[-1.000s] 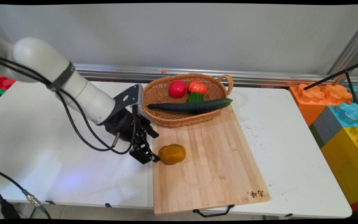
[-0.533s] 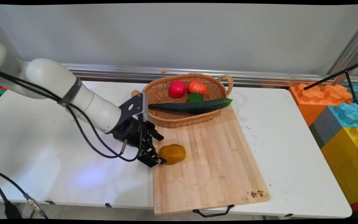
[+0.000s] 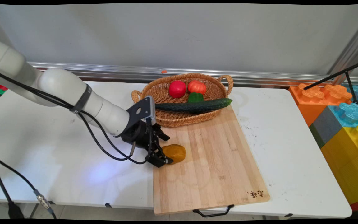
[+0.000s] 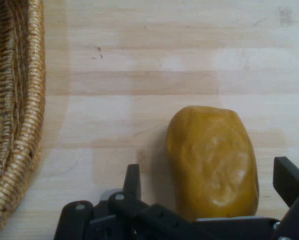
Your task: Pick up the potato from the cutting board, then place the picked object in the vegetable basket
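A yellow-brown potato point(image 3: 176, 153) lies on the left part of a wooden cutting board point(image 3: 210, 174). My gripper point(image 3: 167, 150) comes in low from the left and stands open, one finger on each side of the potato's left end. In the hand view the potato point(image 4: 214, 155) sits between the two fingers point(image 4: 133, 179), with a gap on each side, and the board point(image 4: 139, 75) shows beneath it. I see no contact with the potato.
A wicker basket point(image 3: 182, 119) at the board's far end holds a cucumber point(image 3: 194, 105), a red tomato point(image 3: 177, 89), an orange tomato point(image 3: 197, 87) and a green pepper point(image 3: 195, 97). Its wall point(image 4: 19, 100) runs along the hand view's left. Big foam blocks point(image 3: 340, 124) stand at the right.
The arm has moved right and slightly down, bringing the open gripper from just left of the potato to around its left end. The potato has stayed put.
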{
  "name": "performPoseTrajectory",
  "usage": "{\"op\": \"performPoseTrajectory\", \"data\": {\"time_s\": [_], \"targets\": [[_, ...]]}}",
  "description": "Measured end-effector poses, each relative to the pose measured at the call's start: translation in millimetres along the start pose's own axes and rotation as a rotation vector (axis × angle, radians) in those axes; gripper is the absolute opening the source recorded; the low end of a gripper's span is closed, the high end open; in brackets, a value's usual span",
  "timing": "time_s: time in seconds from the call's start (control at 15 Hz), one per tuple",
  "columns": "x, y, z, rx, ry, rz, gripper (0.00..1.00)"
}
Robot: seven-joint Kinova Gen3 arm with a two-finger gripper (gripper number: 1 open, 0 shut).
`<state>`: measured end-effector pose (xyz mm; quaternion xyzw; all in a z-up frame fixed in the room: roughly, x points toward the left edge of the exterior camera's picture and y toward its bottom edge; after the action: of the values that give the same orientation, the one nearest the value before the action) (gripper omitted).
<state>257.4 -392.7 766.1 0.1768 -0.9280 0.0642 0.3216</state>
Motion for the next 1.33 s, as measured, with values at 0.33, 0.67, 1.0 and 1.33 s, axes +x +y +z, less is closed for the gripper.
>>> {"op": "performPoseTrajectory", "data": {"time_s": [0.33, 0.67, 1.0, 1.33], "targets": [[1, 2, 9, 0.012, -0.012, 0.004, 1.0], [4, 5, 12, 0.017, -0.024, 0.005, 0.0], [16, 5, 4, 0.028, -0.03, -0.009, 0.0], [59, 11, -14, 0.018, -0.02, -0.021, 0.0]]}}
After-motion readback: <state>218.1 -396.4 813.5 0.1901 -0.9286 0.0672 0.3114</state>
